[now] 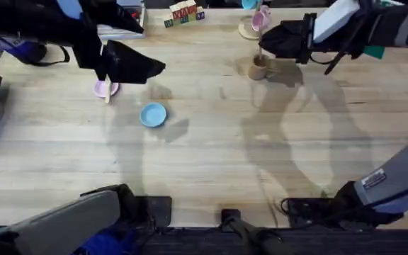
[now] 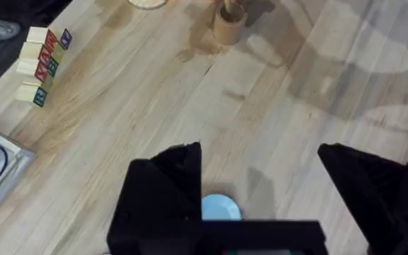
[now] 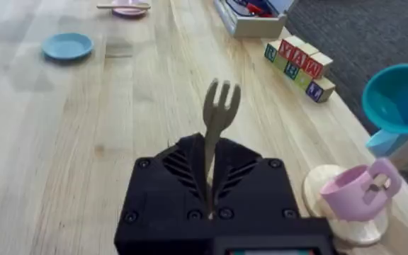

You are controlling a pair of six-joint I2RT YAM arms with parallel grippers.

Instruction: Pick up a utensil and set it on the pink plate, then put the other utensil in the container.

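Between the fingers of the right tool, the fork is clamped by its thin handle, its long axis standing upright across the fingers with the short prongs up. Holding it by the handle leaves its lower end free to go into the container, which in the overhead view sits just beside and below this tool; the pink mug on its coaster stands close to the tool's side. The grip looks chosen for lowering the fork endwise into the cup, though whether the fork has entered it cannot be told.

Farther off, the spoon lies across the pink plate, so that step looks done. The left tool hovers just beyond that plate with its fingers apart and holding nothing, the blue plate on the worktop near it.
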